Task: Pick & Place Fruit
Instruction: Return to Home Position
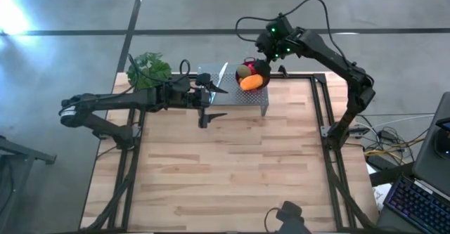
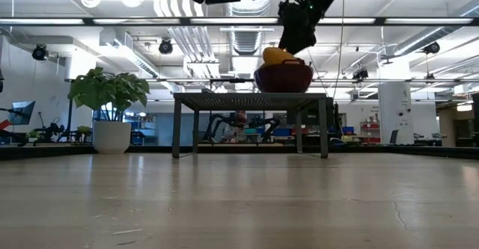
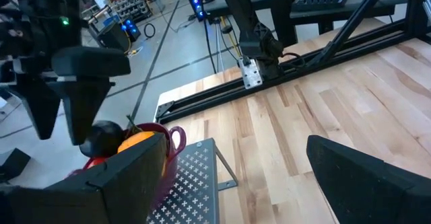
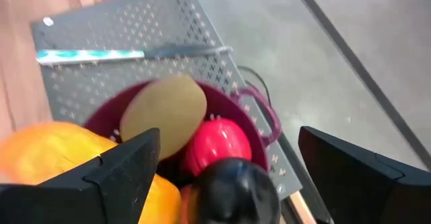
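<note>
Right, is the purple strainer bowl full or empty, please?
Full: the bowl holds orange fruit, olive-green fruit, red ball, dark ball, heaped above the rim; right gripper hovers open above it, left gripper, open, waits nearby.

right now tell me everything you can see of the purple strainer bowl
The purple strainer bowl is deep and round, plastic-looking, dark violet, with a loop handle at its rim. It stands upright on the grey perforated shelf, raised above the table. Heaped over its rim are an orange fruit, an olive-green one, a red ball and a dark ball. The open right gripper hangs just above them.
</note>
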`<move>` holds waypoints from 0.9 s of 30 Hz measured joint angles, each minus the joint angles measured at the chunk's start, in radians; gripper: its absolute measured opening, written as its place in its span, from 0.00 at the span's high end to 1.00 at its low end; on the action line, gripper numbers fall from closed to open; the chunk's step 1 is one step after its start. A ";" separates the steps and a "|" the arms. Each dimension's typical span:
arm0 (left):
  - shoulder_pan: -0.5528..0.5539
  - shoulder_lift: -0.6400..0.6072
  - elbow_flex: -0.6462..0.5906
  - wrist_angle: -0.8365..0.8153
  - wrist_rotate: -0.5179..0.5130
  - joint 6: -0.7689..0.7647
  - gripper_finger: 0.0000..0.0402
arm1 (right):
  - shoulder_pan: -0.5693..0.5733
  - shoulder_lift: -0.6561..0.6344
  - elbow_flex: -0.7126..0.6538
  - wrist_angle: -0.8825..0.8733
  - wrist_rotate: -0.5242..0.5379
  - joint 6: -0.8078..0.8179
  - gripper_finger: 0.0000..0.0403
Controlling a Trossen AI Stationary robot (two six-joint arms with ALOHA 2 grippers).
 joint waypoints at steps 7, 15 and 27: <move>0.010 -0.046 0.021 -0.037 0.004 -0.012 0.16 | 0.075 -0.007 0.097 -0.065 -0.010 -0.044 0.28; 0.010 -0.224 -0.017 -0.166 0.012 -0.089 0.62 | 0.212 -0.099 0.072 -0.104 -0.011 -0.049 0.69; 0.008 -0.499 -0.221 -0.139 0.054 -0.162 0.97 | 0.341 -0.405 -0.258 0.095 -0.091 0.017 0.94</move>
